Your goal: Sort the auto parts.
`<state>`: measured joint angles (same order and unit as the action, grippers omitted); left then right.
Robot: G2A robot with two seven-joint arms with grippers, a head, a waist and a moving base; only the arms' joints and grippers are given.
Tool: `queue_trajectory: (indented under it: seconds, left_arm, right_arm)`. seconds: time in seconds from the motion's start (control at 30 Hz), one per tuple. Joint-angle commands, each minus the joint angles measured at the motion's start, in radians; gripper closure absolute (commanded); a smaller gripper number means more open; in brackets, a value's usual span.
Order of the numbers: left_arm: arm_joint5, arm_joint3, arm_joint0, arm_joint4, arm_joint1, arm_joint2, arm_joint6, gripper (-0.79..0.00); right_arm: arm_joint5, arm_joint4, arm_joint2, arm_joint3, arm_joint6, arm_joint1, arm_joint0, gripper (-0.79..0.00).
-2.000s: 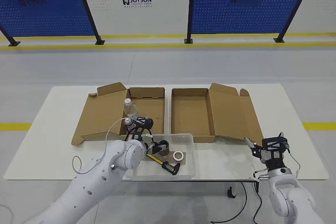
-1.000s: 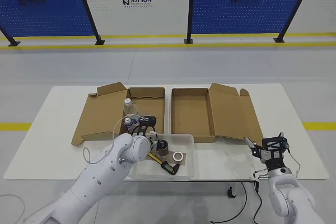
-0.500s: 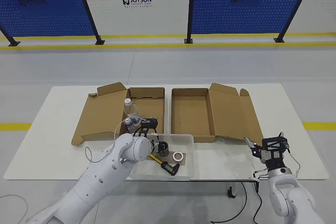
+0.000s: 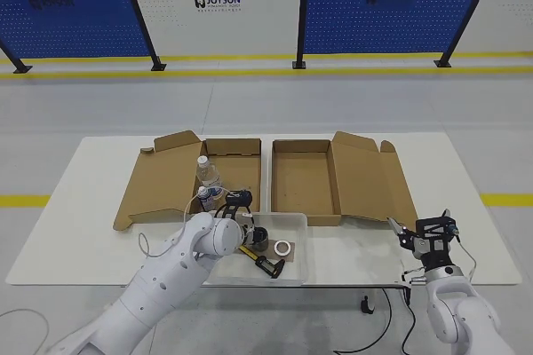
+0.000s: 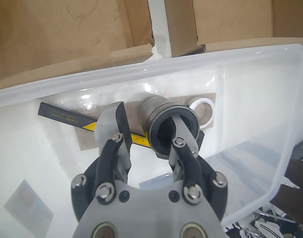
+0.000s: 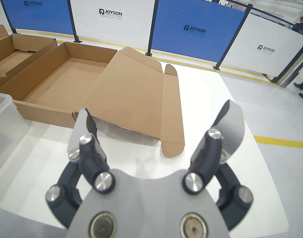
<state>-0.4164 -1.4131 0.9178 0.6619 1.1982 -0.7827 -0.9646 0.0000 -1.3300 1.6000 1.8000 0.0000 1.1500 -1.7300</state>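
The white surface (image 4: 89, 222) holds three things. Two brown boxes lie open side by side in the middle, with their flaps spread out flat: the left box (image 4: 242, 170) and the right box (image 4: 302, 182). A clear tub (image 4: 299, 253) sits just in front of them, near the front edge.

One finger (image 5: 180, 128) of the left gripper (image 5: 149, 117) sits inside the bore of the dark metal cylinder (image 5: 163, 111), its tip hidden. The middle of the black and yellow ruler (image 5: 64, 118) is covered by gripper and cylinder. From above, the left arm (image 4: 173, 266) hides the left side of the clear plastic bin (image 4: 300, 253).
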Motion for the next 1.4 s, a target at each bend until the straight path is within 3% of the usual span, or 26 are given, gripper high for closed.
queue_trajectory:
  seconds: [0.0, 0.13, 0.3, 0.37, 0.93, 1.37]
  left_arm:
    - [0.002, 0.004, -0.001, -0.001, 0.002, -0.001, 0.001, -0.308]
    - [0.005, 0.013, -0.002, 0.001, 0.006, -0.003, 0.0, -0.243]
    - [0.009, 0.018, -0.001, 0.002, 0.01, -0.008, -0.001, -0.095]
    - [0.008, 0.018, -0.001, -0.002, 0.011, -0.014, -0.002, 0.0]
    - [0.008, -0.092, 0.022, 0.027, 0.001, -0.086, -0.029, 0.0]
    - [0.004, -0.268, 0.086, 0.044, -0.019, -0.17, -0.08, 0.0]
  right_arm:
    - [0.0, 0.0, 0.0, 0.0, 0.0, 0.0, 0.0, -0.785]
    - [0.0, 0.0, 0.0, 0.0, 0.0, 0.0, 0.0, -0.785]
    - [0.0, 0.0, 0.0, 0.0, 0.0, 0.0, 0.0, -0.785]
    - [0.0, 0.0, 0.0, 0.0, 0.0, 0.0, 0.0, -0.785]
    - [0.0, 0.0, 0.0, 0.0, 0.0, 0.0, 0.0, -0.785]
    - [0.0, 0.0, 0.0, 0.0, 0.0, 0.0, 0.0, -0.785]
